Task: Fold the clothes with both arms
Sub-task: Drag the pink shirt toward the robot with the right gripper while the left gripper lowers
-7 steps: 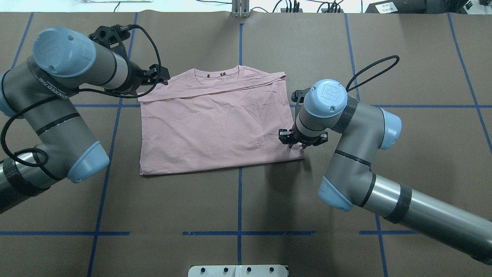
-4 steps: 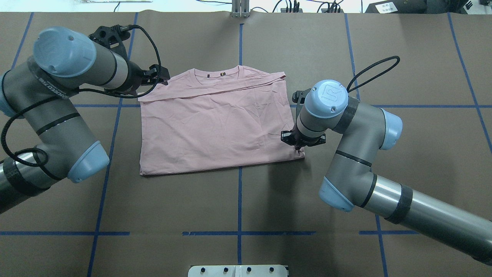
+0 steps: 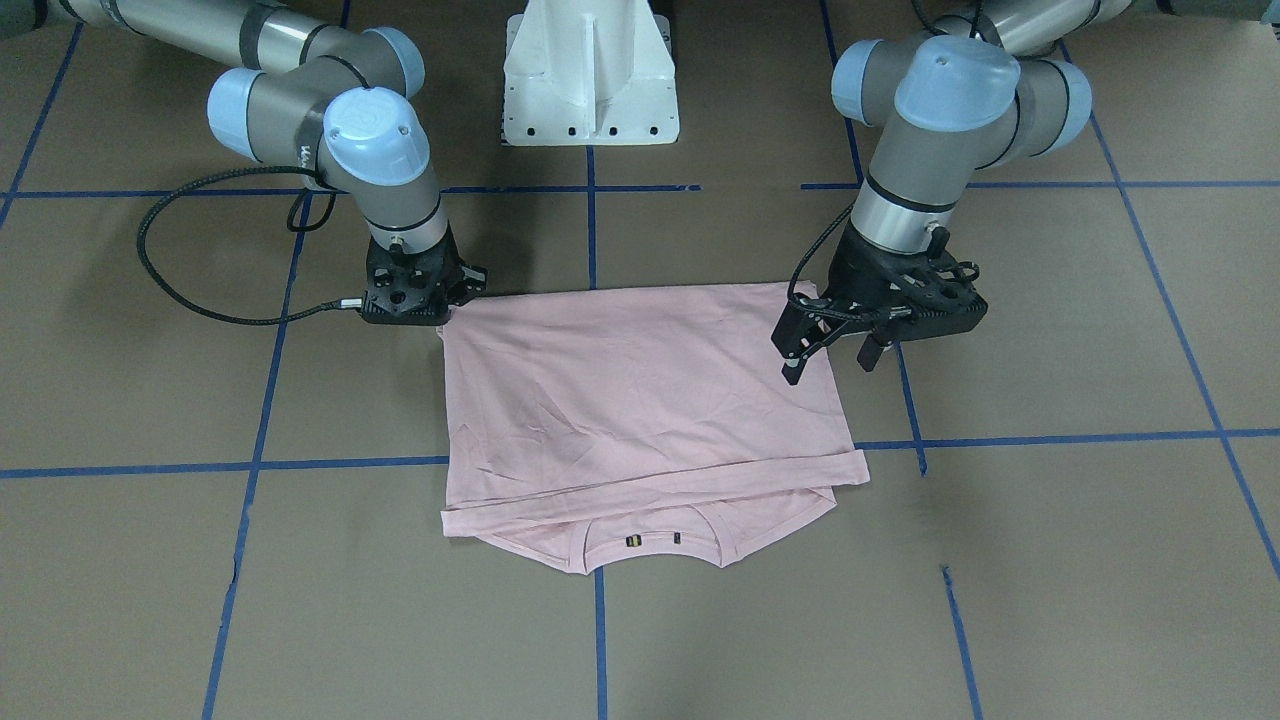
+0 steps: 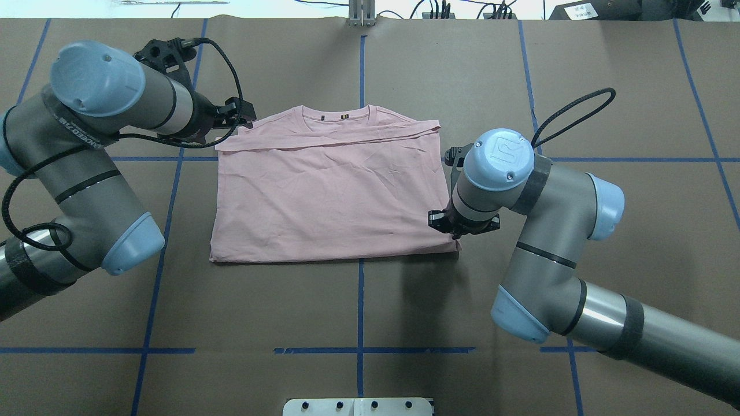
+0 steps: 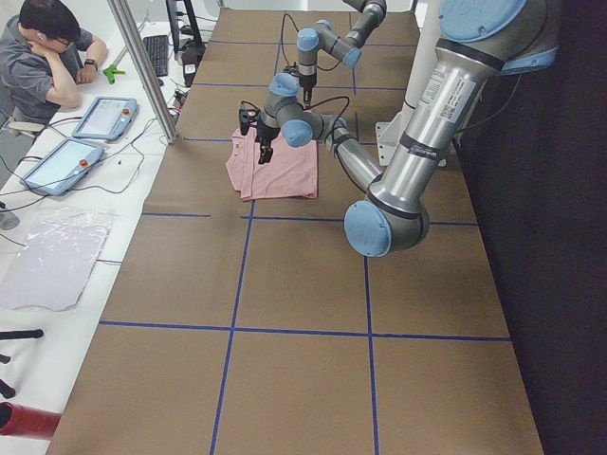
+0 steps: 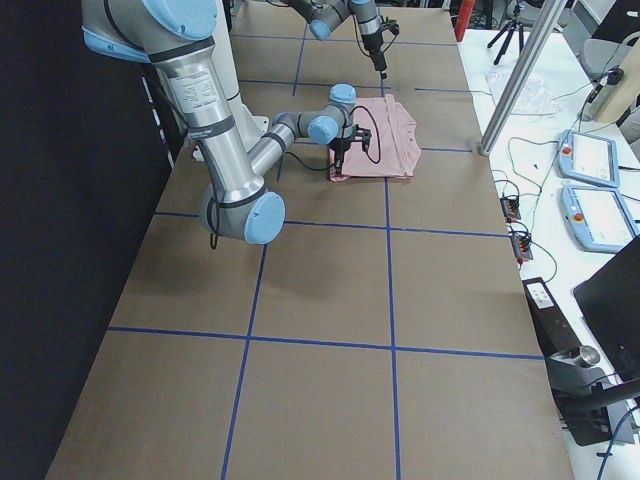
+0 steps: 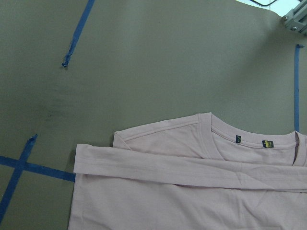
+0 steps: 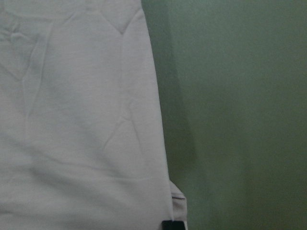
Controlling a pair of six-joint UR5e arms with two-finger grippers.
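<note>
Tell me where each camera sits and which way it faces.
Front-facing: across the table, facing the robot, looking down on the shirt; left arm on its right, right arm on its left.
Overhead: behind the robot, looking forward and down; both arms, right gripper at the shirt's corner.
Exterior left: table's end, looking along it; left arm near.
Exterior right: opposite end; right arm near.
Left wrist: above the collar, looking down; no gripper visible.
Right wrist: close over the shirt's edge; one fingertip shows.
Shared: front-facing and overhead show the whole shirt.
</note>
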